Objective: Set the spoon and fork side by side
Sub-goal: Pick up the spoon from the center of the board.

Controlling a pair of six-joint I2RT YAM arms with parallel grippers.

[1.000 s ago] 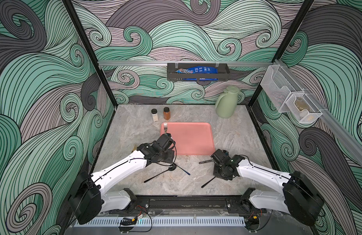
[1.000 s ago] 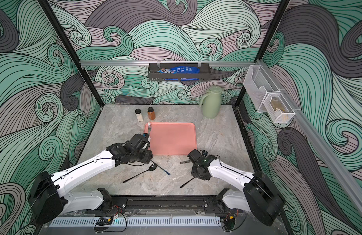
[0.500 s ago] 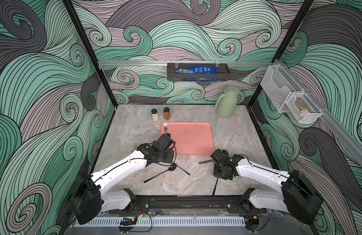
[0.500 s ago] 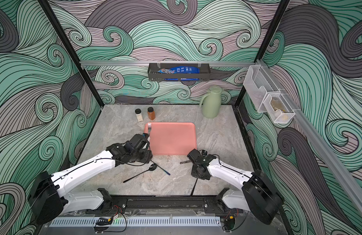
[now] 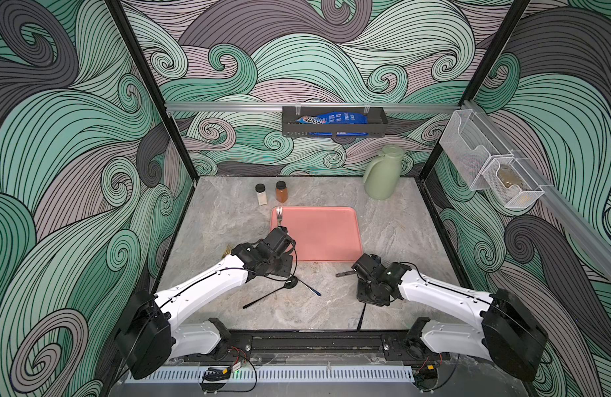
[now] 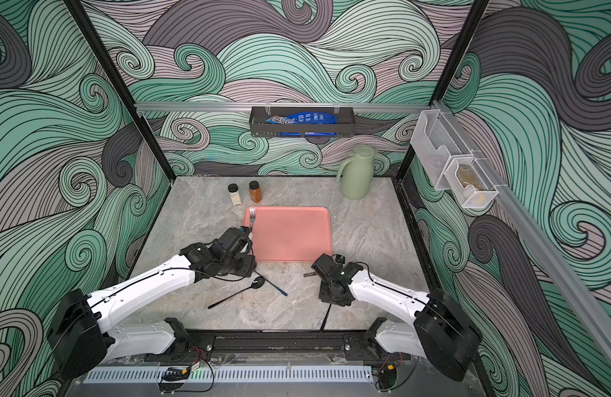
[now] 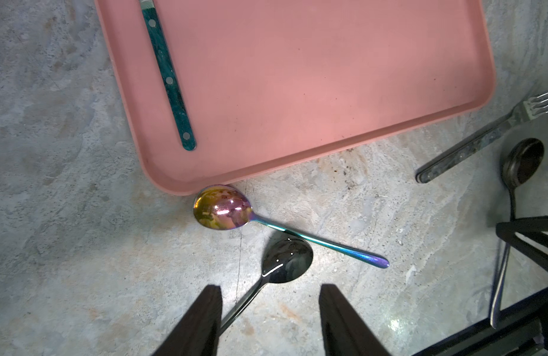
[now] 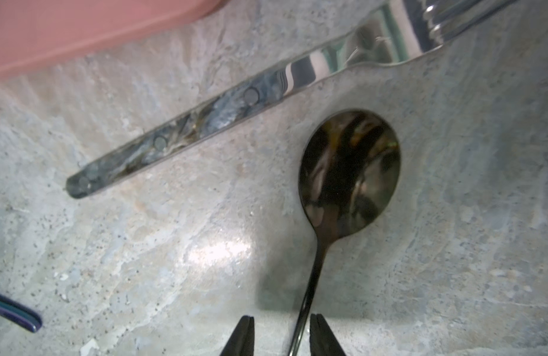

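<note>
I take the pair to be the dark spoon (image 8: 349, 172) and the marbled-handled fork (image 8: 205, 123), both lying on the worktop (image 8: 143, 262) just off the near edge of the pink tray (image 7: 328, 77), under my right arm.

The right jaws stand a little apart and straddle the spoon's thin handle. The handle runs between them, closer to one finger, and I see no clamp on it, so I count it as not held. The bowl lies straight ahead of the jaws. The spoon's long axis passes from the bowl back through the gap toward the front rail, where a top view shows the handle's tail (image 5: 360, 316).

The fork lies slantwise across that line. Its neck passes just beside the spoon's bowl without touching, and its handle end (image 5: 343, 274) points away toward the left arm's side. The two sit at a wide angle, close at one end and well apart at the other. As I judge it, the coming move has to swing the spoon's handle round until it runs along the fork's. The right arm is plainly the nearer one for that.

The left jaws are roughly half open and hold nothing. They hang over a black spoon (image 7: 288, 260), whose handle passes close by one finger. An iridescent spoon (image 7: 222, 208) touches the tray's corner, and a teal-handled fork (image 7: 169, 80) lies on the tray.
</note>
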